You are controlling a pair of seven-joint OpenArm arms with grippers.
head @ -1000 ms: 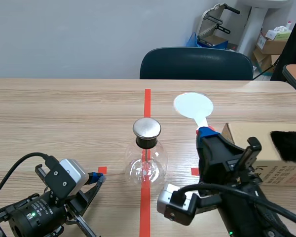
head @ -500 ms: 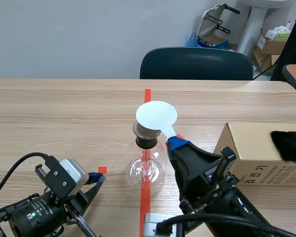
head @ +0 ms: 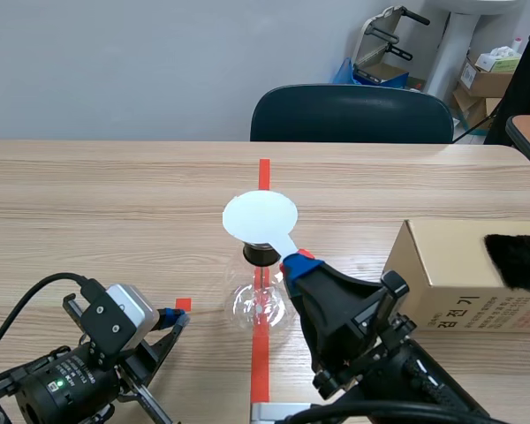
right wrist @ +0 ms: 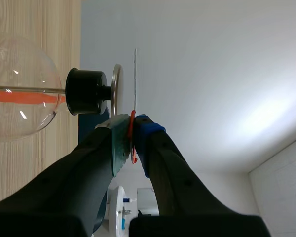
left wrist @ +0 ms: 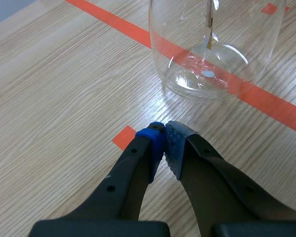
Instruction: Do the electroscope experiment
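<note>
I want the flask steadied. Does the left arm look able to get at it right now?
Probably yes. The left gripper is shut, just short of the flask, with only bare table between. The right gripper holds the disc higher, over the cap.

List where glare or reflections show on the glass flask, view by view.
Scene view: small white glints low on the flask, none on the matte white disc. Left wrist view: bright streaks around the flask's base, plus a pale sheen on the table just ahead of the left gripper. Right wrist view: only a few short glints on the bulb.
</note>
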